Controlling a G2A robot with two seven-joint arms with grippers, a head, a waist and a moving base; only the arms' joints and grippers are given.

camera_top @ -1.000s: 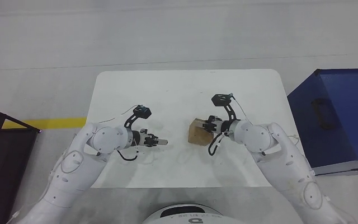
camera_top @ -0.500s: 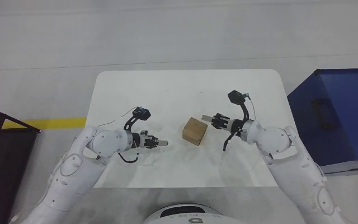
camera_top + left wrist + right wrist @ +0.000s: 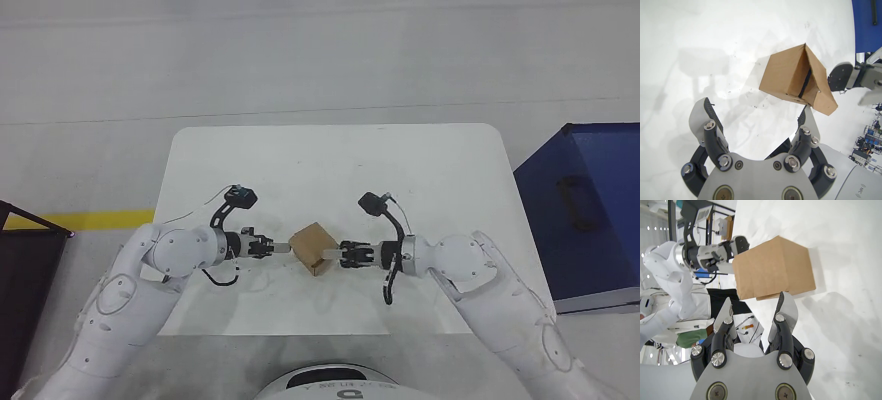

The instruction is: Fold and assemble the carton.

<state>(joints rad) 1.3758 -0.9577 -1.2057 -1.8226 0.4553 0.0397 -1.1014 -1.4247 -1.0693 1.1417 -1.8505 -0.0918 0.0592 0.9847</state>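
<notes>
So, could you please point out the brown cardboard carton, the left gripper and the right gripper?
brown cardboard carton [image 3: 313, 246], top view, on its upper face.
left gripper [image 3: 756, 105], left wrist view, midway between its open fingertips.
right gripper [image 3: 345, 251], top view, midway between its fingertips.

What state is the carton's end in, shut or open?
Partly open. In the left wrist view the carton shows a dark slit between its end flaps, and one flap juts outward.

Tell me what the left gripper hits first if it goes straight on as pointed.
Most likely the carton, just ahead of the open left gripper, with its slit end facing the gripper; whether they touch is unclear.
</notes>
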